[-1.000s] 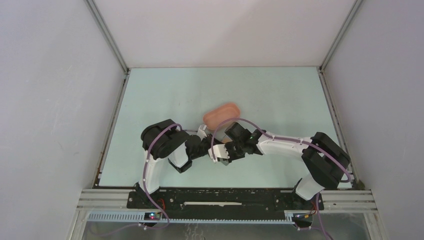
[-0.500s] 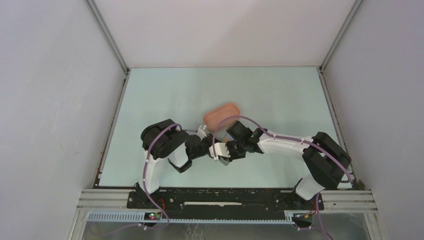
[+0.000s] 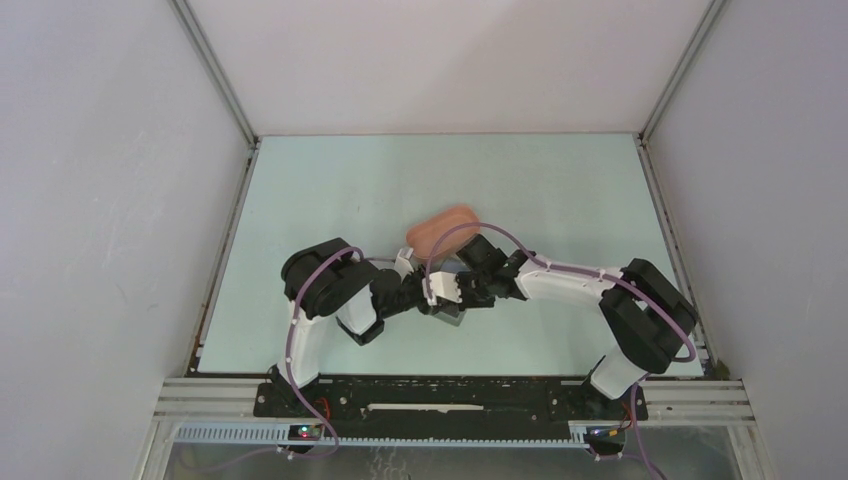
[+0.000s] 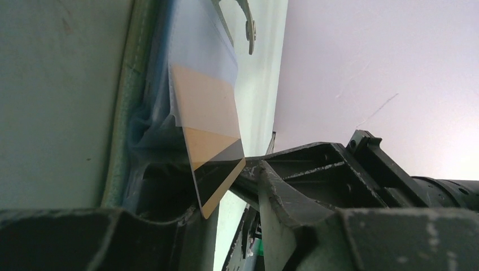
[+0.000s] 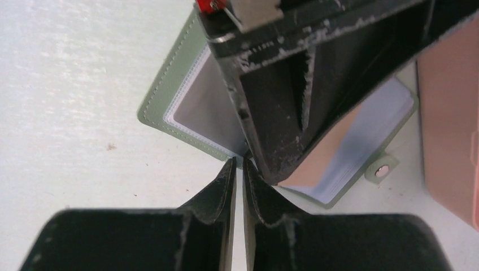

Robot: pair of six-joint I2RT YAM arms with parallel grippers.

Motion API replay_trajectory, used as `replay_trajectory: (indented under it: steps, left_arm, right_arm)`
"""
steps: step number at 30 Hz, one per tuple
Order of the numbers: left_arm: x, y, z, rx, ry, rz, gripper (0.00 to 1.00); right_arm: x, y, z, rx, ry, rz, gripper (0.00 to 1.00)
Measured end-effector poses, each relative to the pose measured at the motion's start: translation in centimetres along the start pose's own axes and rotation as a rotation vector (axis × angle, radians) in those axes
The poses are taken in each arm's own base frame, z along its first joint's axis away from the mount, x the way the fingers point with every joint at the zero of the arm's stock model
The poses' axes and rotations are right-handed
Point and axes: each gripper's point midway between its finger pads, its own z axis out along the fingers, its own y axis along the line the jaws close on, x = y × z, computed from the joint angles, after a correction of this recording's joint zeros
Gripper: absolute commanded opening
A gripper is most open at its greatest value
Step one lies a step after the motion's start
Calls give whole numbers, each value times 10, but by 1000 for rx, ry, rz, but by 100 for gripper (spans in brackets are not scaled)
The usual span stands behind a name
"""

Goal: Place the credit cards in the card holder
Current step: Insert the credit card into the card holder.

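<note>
The card holder (image 5: 169, 96) lies open on the table, grey-green with clear sleeves and a snap tab (image 5: 382, 169). In the top view it shows as a grey patch (image 3: 452, 318) under both grippers. A yellowish-tan credit card (image 4: 206, 113) with a dark stripe sits partly inside a clear sleeve, its lower end sticking out. My left gripper (image 4: 223, 192) is open around that end; the card's corner touches the left finger, with a strip of table showing beside it. My right gripper (image 5: 238, 164) is shut, its tips at the holder's near edge, next to the left gripper's finger (image 5: 282, 84).
A pink oblong tray (image 3: 445, 228) stands just behind the grippers and borders the holder at the back (image 5: 449, 113). Both arms (image 3: 330, 285) (image 3: 590, 285) reach in from the sides and meet at the table's middle. White walls enclose the table.
My right gripper has moved slightly back over the holder. The left jaws have widened around the card.
</note>
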Motion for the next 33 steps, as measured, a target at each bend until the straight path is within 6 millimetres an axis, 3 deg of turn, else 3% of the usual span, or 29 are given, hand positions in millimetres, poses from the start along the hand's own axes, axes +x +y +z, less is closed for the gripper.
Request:
replay_trajectory:
  steps: [5,13,19,33]
  left_arm:
    - [-1,0,0,1,-3,0,37]
    - [-3,0,0,1,-9,-1,37]
    - [-5,-1,0,4,-14,0,38]
    - [-13,1,-6,4,-63,-2,39]
  right_arm:
    - [3,0,-1,-12,-11,29,18]
    - [-17,13,-7,-92,-129,42,22]
    - [-25,4,-8,-64,-147,79,22]
    - [-8,-9,2,-18,-88,206,23]
